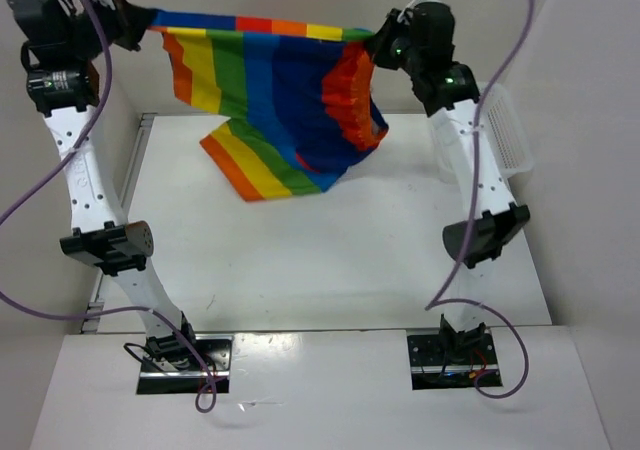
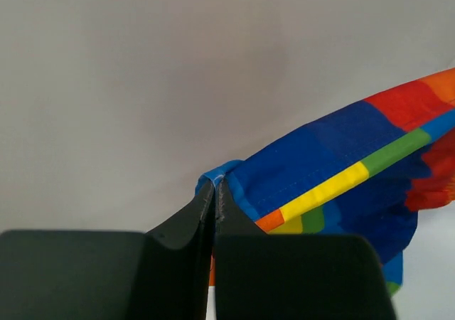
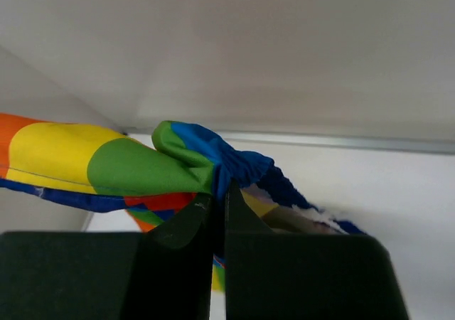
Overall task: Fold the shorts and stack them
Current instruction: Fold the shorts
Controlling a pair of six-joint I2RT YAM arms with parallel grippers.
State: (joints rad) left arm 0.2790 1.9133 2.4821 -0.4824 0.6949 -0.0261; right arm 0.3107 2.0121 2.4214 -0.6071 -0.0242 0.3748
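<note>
The rainbow-striped shorts [image 1: 280, 100] hang in the air above the far part of the table, stretched between both grippers. My left gripper [image 1: 140, 28] is shut on the shorts' left top corner; in the left wrist view [image 2: 215, 185] the blue hem is pinched between the fingertips and the shorts [image 2: 341, 163] trail right. My right gripper [image 1: 380, 42] is shut on the right top corner; in the right wrist view [image 3: 219, 192] the gathered blue and green fabric [image 3: 142, 167] is pinched. The lower leg hangs toward the table.
A white mesh basket [image 1: 508, 130] stands at the table's right edge behind the right arm. The white table [image 1: 300, 260] lies below the shorts. Purple cables loop round both arms.
</note>
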